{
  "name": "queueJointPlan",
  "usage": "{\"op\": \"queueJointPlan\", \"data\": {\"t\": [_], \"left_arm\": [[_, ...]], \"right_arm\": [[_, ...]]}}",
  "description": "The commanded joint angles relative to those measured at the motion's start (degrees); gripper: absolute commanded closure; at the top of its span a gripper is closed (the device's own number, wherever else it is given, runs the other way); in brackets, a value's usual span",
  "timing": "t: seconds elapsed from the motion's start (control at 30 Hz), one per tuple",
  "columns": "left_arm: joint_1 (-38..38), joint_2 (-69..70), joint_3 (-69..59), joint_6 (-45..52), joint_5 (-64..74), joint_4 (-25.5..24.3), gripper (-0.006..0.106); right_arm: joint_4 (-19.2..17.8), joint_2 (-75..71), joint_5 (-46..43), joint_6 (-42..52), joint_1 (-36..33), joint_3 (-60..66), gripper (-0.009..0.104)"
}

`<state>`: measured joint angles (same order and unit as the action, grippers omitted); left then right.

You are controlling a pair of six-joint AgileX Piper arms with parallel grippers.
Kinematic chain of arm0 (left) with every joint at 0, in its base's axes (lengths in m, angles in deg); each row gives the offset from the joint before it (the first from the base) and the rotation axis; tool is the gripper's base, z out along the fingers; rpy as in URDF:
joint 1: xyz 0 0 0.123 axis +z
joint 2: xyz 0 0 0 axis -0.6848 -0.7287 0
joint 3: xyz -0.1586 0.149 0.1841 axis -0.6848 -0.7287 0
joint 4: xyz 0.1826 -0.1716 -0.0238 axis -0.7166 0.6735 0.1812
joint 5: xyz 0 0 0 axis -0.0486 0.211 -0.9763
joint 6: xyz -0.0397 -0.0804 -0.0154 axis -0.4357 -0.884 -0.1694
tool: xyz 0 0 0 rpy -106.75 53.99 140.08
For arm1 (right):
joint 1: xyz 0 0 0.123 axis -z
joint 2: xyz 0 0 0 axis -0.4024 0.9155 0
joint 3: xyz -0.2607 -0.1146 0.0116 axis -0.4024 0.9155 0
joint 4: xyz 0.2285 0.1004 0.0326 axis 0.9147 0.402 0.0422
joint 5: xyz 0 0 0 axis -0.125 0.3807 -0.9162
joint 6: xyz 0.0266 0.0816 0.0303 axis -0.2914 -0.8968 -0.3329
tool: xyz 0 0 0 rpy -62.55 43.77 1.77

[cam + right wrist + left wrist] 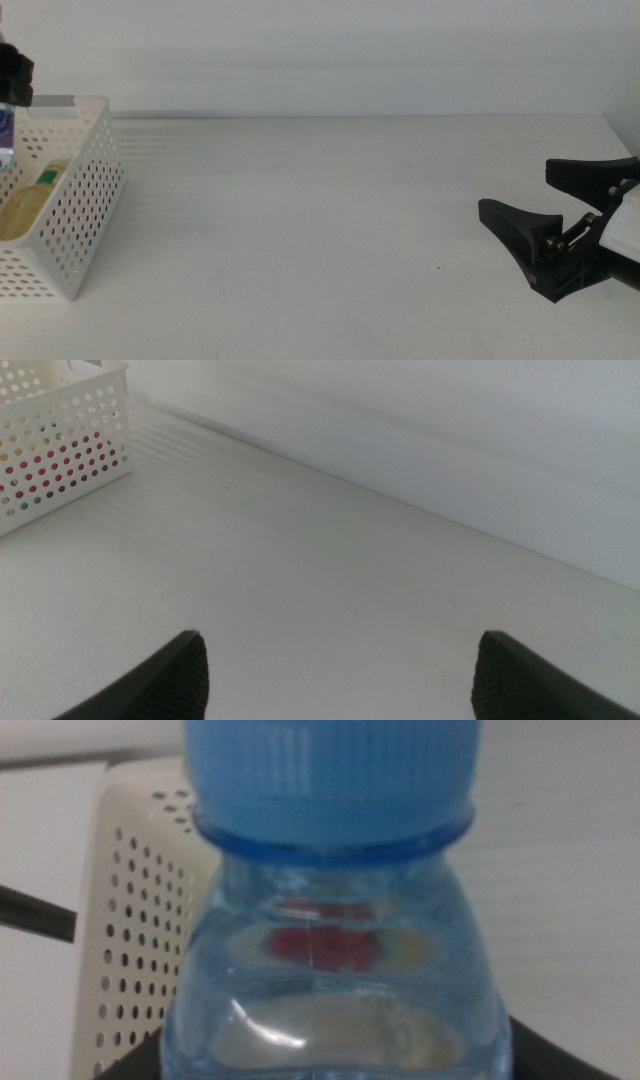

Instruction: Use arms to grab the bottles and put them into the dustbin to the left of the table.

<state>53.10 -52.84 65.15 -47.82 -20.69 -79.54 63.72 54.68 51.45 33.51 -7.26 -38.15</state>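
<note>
**Last bottle carried over the basket**

Left gripper [12, 75] at the surface's far left edge, above the basket, clamped on the small clear water bottle with blue cap [335, 910]. Directly below: white perforated plastic basket [85, 200], already holding the yellow-liquid bottle with green label [30, 200]; red showing through the holes, probably the can. Release step in hand, by the look of it. Next: centring over the opening, then parting the jaws. Right gripper [555, 225] idle at the white surface [320, 220] on the right, jaws spread wide, empty.
</note>
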Motion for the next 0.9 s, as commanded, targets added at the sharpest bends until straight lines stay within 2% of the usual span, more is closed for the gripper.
{"op": "queueJointPlan", "data": {"t": [0.0, 0.27, 0.4, 0.53, 0.87], "left_arm": [[1.1, -1.2, 4.0, 0.5, -3.4, 0.8, 0.106], [1.7, -9.9, 4.5, 0.9, -6.8, -3.5, 0.105], [1.7, -12.6, 4.5, 0.9, -7.6, -4.2, 0.099], [1.7, -14.4, 4.5, 1.0, -7.6, -4.2, 0.081], [1.7, -14.9, 4.5, 3.2, -6.8, -3.0, 0.012]], "right_arm": [[-0.3, -0.6, -4.5, 0.4, -0.2, -1.4, 0.023], [-0.3, -0.6, -4.5, 0.4, -0.2, -1.4, 0.023], [-0.3, -0.6, -4.5, 0.4, -0.2, -1.4, 0.023], [-0.3, -0.6, -4.5, 0.4, -0.2, -1.4, 0.023], [-0.3, -0.6, -4.5, 0.4, -0.2, -1.4, 0.023]]}}
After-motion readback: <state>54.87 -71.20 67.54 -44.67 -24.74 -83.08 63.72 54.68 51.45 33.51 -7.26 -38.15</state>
